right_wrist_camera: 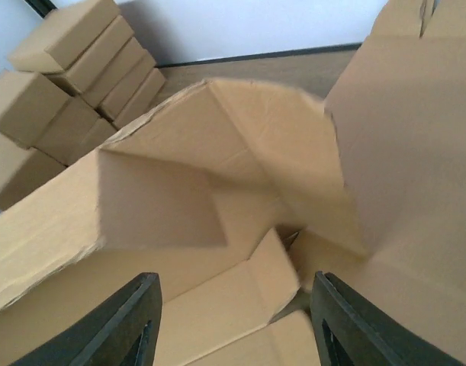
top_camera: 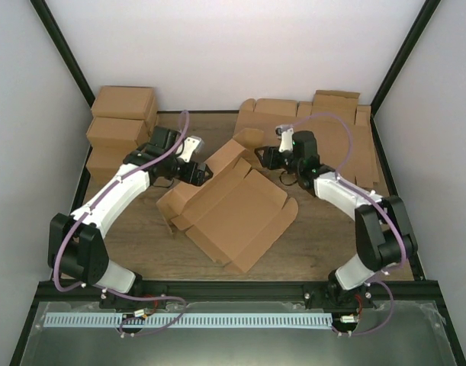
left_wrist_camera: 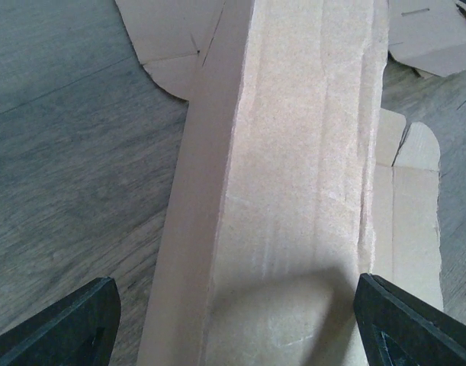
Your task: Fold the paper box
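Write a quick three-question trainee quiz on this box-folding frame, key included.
1. True or false: the paper box lies completely flat on the table.
2. Multiple choice: the stack of folded boxes stands at the table's A) far left corner, B) far right corner, C) near edge.
3. Short answer: on the right gripper, do the jaws stand open or shut?
Key: 1 false, several of its panels stand raised. 2 A. 3 open, with nothing clamped between them.
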`<state>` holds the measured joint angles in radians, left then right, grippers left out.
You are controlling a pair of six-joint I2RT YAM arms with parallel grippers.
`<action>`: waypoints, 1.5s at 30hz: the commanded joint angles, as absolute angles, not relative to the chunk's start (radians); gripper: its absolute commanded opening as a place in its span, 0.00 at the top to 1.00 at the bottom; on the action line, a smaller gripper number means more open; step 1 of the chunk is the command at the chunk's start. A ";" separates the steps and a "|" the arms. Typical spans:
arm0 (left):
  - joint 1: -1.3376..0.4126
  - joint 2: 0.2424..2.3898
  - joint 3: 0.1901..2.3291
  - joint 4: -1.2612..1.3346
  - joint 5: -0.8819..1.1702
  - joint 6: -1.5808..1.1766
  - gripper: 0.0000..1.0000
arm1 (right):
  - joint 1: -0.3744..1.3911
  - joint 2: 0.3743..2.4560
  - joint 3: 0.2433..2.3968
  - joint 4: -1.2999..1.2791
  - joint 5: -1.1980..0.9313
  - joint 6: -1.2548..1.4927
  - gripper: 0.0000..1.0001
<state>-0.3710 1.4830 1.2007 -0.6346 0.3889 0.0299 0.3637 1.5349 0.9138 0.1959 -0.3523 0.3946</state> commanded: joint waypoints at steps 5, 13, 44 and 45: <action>-0.370 1.494 1.232 -0.612 0.416 0.034 0.13 | 0.288 1.711 1.148 0.056 -0.418 0.036 0.32; -0.367 1.502 1.227 -0.623 0.402 0.031 0.14 | 0.283 1.855 1.293 -0.002 -0.427 -0.112 0.30; -0.338 1.413 1.176 -0.631 0.550 -0.080 0.24 | 0.509 1.678 1.348 -0.240 -0.295 0.190 0.99; -0.339 1.410 1.174 -0.635 0.557 -0.082 0.24 | 0.511 1.667 1.350 -0.247 -0.307 0.211 0.99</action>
<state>-0.3462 1.4410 1.1797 -0.6327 0.5049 -0.0620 0.5045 1.7424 1.2686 -0.1818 -0.3157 0.1001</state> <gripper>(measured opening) 0.762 0.021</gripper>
